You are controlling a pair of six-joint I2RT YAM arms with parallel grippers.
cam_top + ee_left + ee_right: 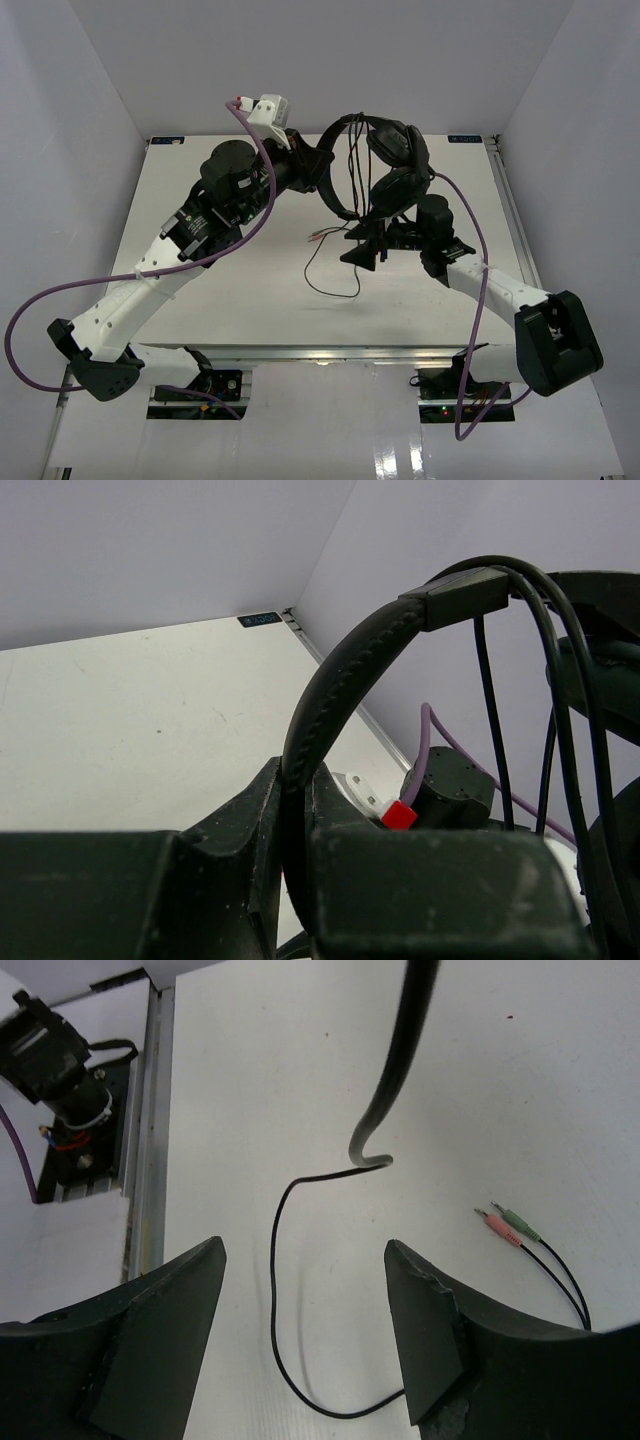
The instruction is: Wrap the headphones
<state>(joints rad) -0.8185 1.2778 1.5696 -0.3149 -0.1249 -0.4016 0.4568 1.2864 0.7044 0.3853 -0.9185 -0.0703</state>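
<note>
Top external view has the headphones (392,160) up in the air over the far middle of the table (260,300), not resting on anything. They're black all over, with a thin arched headband (333,200) and two round padded earcups (402,148) bunched close together on the right. A thin black cord (330,272) drops into a loose loop on the tabletop and ends in pink and green plugs (318,236).

The left gripper (312,165) is pinching the headband. The left wrist cam makes that obvious, with the band wedged tight between the fingers (240,840). The right gripper (303,1250) sits low under the earcups with its jaws spread wide and nothing between them, just table and cord in the gap.

Hard bits:
- From above, the earcups overlap the right arm, so their edges run together.
- The left wrist cam cuts the cups off almost entirely.
- A grey blurry strand (390,1080) hangs into the right wrist shot, out of focus, but it's the headphones' cable.
</note>
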